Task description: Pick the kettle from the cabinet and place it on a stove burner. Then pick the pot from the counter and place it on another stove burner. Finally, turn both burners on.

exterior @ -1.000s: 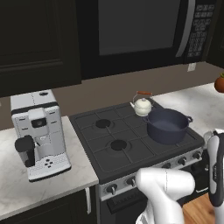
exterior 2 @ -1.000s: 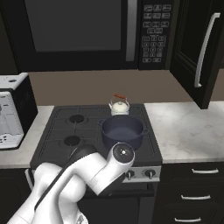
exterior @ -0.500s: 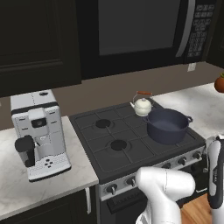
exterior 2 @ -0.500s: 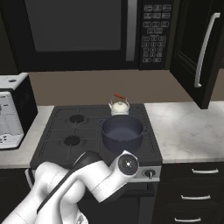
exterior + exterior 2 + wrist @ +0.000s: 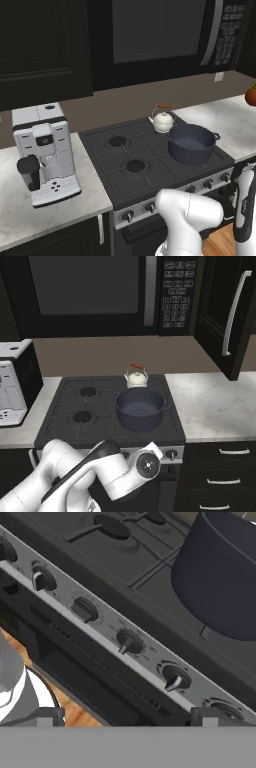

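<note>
The cream kettle (image 5: 163,120) (image 5: 136,376) stands on the stove's back right burner. Just in front of it, the navy pot (image 5: 192,143) (image 5: 140,407) (image 5: 222,577) sits on the front right burner. Both left burners (image 5: 118,141) (image 5: 82,416) are bare. My gripper (image 5: 128,717) hangs low in front of the stove's knob panel, open and holding nothing. A row of silver-black knobs (image 5: 129,643) runs diagonally across the hand view, the nearest one (image 5: 174,678) just above the fingertips. The black cabinet (image 5: 225,311) is at the upper right.
A coffee machine (image 5: 45,150) stands on the left counter (image 5: 65,210). The microwave (image 5: 100,291) hangs over the stove. Marbled counter (image 5: 215,401) lies right of the stove, with drawers (image 5: 225,481) below. A red-orange object (image 5: 251,95) sits far right. Wooden floor (image 5: 75,712) shows below the oven front.
My arm has sunk lower in front of the stove, the wrist dropping toward the knob panel. Kettle and pot have not moved. The gripper stays open.
</note>
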